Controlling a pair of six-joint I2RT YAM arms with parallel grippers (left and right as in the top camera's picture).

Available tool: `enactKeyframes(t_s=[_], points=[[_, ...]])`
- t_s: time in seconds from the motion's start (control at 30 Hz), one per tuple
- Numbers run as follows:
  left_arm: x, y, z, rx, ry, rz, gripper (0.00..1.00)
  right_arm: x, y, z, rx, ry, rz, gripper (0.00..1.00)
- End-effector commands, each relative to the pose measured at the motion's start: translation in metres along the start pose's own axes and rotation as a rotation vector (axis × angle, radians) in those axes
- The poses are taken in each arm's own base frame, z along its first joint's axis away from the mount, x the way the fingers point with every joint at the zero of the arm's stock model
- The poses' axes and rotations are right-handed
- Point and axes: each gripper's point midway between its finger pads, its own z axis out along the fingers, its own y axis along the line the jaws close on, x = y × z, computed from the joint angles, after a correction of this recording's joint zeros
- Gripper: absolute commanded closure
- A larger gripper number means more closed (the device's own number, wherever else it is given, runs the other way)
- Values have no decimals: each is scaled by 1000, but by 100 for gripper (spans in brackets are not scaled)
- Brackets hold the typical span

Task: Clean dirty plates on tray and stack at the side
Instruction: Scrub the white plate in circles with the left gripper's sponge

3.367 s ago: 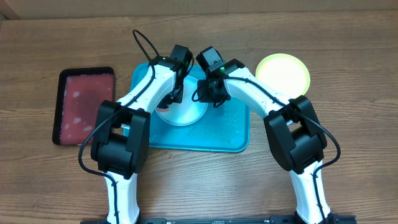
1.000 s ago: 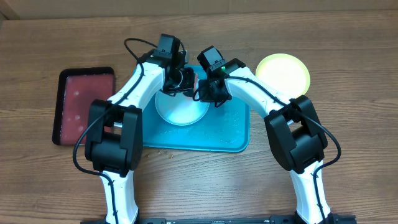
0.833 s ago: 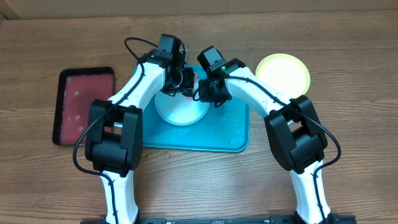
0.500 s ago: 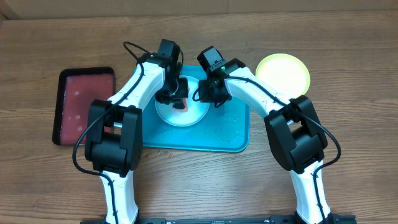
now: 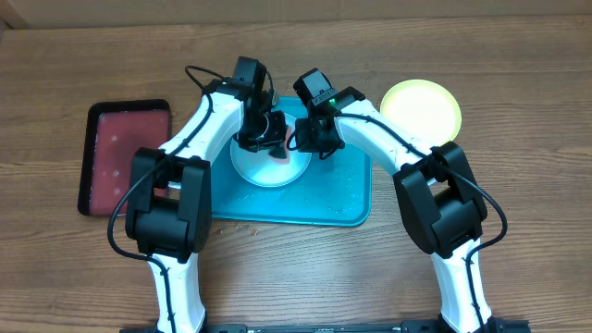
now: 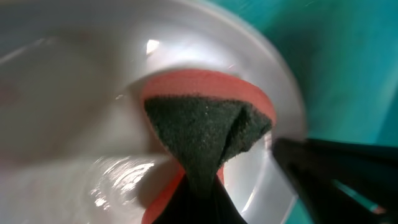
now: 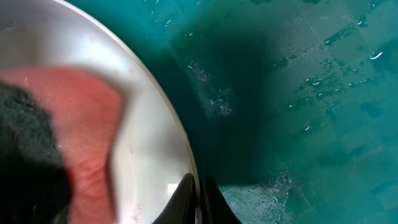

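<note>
The pale plate [image 5: 264, 171] lies inside the turquoise tray [image 5: 342, 199], near the tray's middle and a little toward 9 o'clock in the overhead view. A sponge [image 6: 205, 127], red with a dark green scouring face, is pressed onto the plate's surface in its 12 o'clock half. The left wrist view shows the dark face folded into a wedge, with the red layer curving around it. The left gripper [image 5: 262, 139] comes in over the plate from 11 o'clock, and its fingers are clamped on the sponge.

At about 2 o'clock on the plate, the right gripper [image 5: 312, 141] meets the rim. In the right wrist view its two fingers come together on the plate's edge, pinching it from both sides. The sponge shows as a blurred red and dark patch on the near side of the plate. The tray floor beside the rim is wet, with scattered water droplets [image 7: 211, 102] on the turquoise plastic.

Off the tray, at 2 o'clock from it, a lime-green plate [image 5: 421, 108] sits on the wooden table [image 5: 536, 139], close to the tray's corner but apart from it. At 9 o'clock from the turquoise tray, just beside its short edge, lies a smaller dark red tray [image 5: 125, 157] with a black rim.
</note>
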Motion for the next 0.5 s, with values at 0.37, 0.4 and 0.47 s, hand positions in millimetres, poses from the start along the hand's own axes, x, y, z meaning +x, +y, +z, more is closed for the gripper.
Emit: enactKeyframes(t_s=[0.37,0.4,0.47], points=[[-1,101,-27,-614,-71,-13,96,-2,-6,-4,29,-14,6,96],[-3,108,-32,-664,-86,-10,95,-2,-6,-4,29,-14,6,96],[-8,116,-40,-731,-112,-5,96,-1,-6,-4,29,-14,6,96]])
